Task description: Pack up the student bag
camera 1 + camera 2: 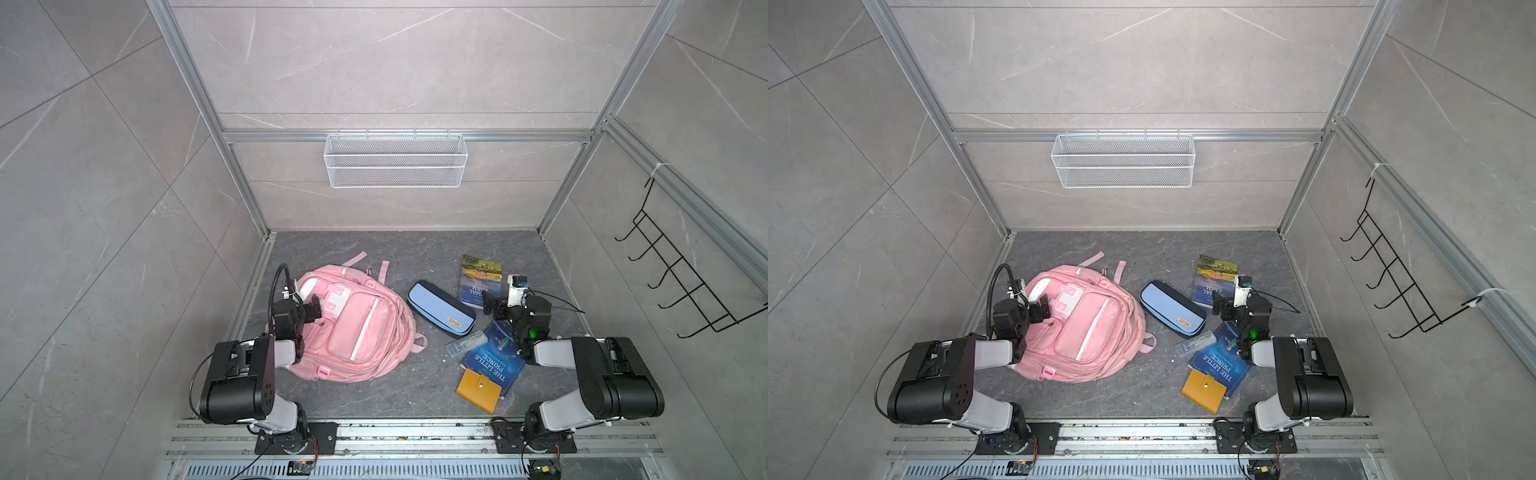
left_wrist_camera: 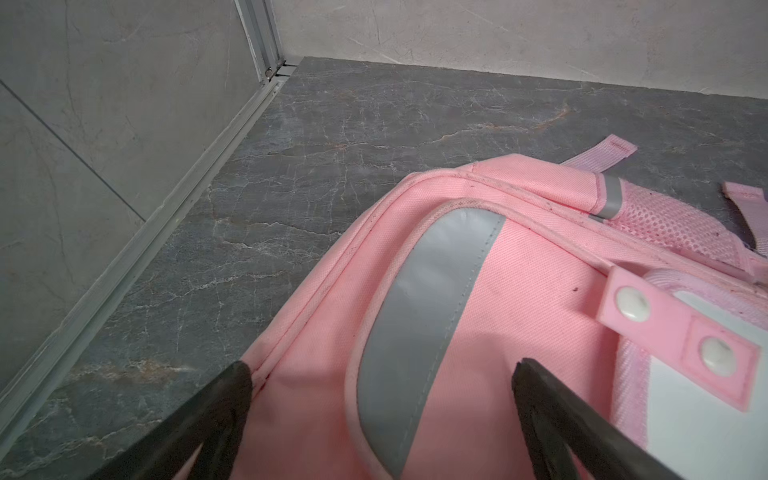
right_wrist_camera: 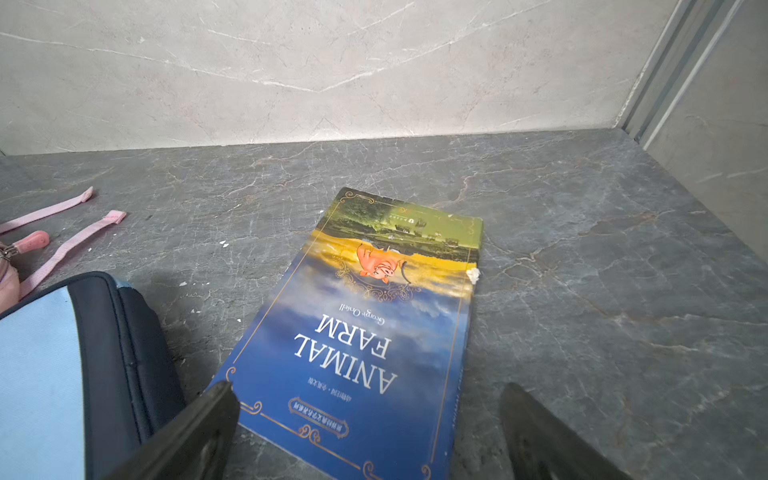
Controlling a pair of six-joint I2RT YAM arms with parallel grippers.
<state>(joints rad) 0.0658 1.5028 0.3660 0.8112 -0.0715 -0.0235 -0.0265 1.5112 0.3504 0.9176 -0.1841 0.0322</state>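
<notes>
The bag [image 1: 353, 328] lies front up on the left of the worktop [image 1: 415, 386], with the left gripper [image 2: 380, 374] wide open and empty above its flap end, probably to open it, while the right gripper [image 3: 370, 390], equally open and empty, hovers over a book [image 3: 374, 332] meant for packing.

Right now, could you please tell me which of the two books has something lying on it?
The Little Prince book, at the front: a yellow wallet covers its near corner. The Animal Farm book behind it has nothing on it.
</notes>
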